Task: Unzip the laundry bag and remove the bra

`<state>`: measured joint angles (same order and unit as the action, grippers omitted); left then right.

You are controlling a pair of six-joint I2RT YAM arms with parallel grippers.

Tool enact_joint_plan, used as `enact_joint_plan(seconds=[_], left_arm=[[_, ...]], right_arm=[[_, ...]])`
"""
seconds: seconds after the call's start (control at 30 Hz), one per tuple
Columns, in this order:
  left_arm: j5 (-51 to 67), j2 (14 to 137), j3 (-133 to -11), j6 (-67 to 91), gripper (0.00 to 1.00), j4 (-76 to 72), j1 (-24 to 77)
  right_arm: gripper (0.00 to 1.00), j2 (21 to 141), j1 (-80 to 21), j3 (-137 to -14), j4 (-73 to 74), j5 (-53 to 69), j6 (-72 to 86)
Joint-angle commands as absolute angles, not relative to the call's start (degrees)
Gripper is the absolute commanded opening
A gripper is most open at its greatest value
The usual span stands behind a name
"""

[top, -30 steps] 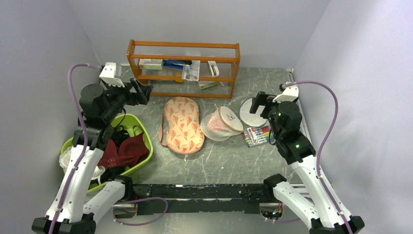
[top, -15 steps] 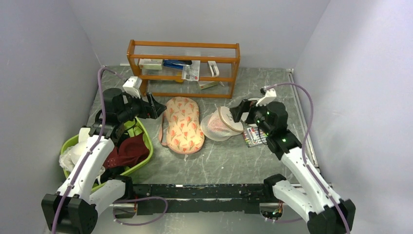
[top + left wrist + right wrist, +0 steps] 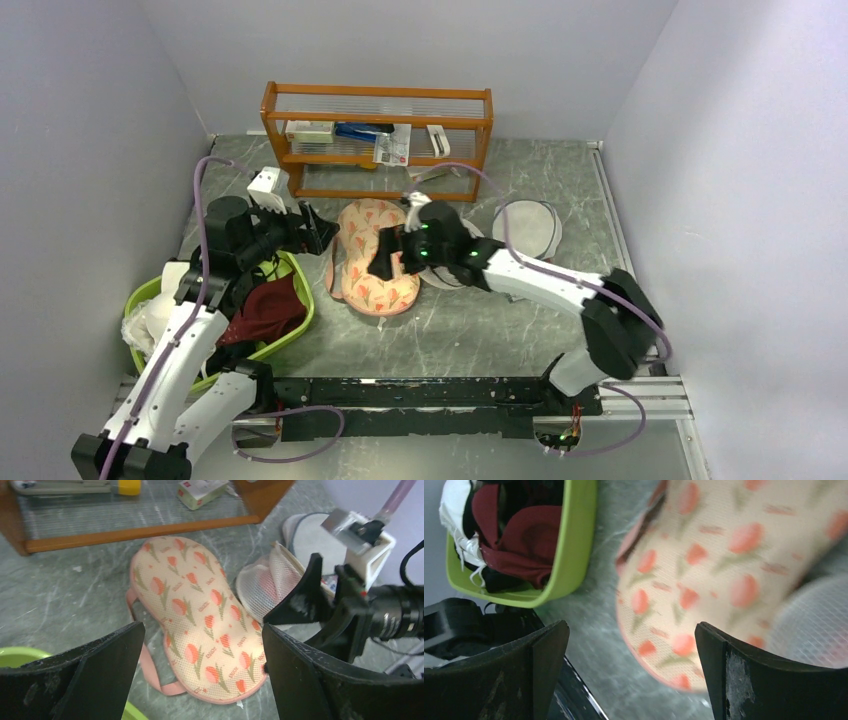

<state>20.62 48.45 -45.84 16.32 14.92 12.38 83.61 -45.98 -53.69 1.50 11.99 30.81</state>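
Two arms reach over a grey marbled surface (image 3: 480, 330), with an orange wooden rack (image 3: 378, 95) at its 12 o'clock edge and a green basket (image 3: 303, 300) of dark red and white laundry at 8 o'clock. Near the middle lies the laundry bag (image 3: 360, 228), flat, its long axis running from 12 to 6 o'clock, a pink strap looping from its 9 o'clock side. A white mesh dome bag (image 3: 262, 582) sits just beside it at 3 o'clock. The right claw (image 3: 632, 625) hangs over the bag's lower lobe, spread wide and gripping nothing. The left claw (image 3: 203, 626), at the bag's 9 o'clock, is likewise spread wide and empty.
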Motion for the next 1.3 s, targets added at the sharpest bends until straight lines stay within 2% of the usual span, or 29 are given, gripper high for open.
enact_joint_plan(seconds=[0.0, 0.2, 0.37, 0.63, 0.93, 1.13, 1.27], left_arm=[[8.9, 45.3, -47.3, 16.4, 0.99, 19.0, 14.4], [6.2, 43.2, -46.5, 16.9, 0.99, 18.7, 15.4], [5.7, 44.0, -46.5, 16.5, 0.99, 19.2, 15.4], [7.2, 45.3, -47.0, 16.1, 0.99, 19.8, 15.4], [9.6, 46.9, -47.0, 15.2, 0.99, 19.3, 15.1], [13.8, 48.3, -46.1, 14.2, 0.99, 17.3, 14.9], [12.8, 49.0, -45.7, 13.8, 0.99, 17.4, 15.1]], right_arm=[[1.00, 93.2, -51.5, -62.5, 1.2, 9.8, 33.6], [0.86, 102.0, -52.8, -62.2, -5.4, 12.0, 39.9], [0.74, 105.9, -52.8, -63.4, -4.2, 12.0, 39.1], [0.73, 101.9, -51.8, -52.7, -6.1, 8.6, 40.1], [0.76, 91.6, -47.9, -40.7, -4.8, 6.8, 38.2], [0.80, 82.1, -37.2, -33.6, -2.8, 8.6, 33.3], [0.80, 81.8, -28.9, -37.2, 0.7, 7.8, 26.9]])
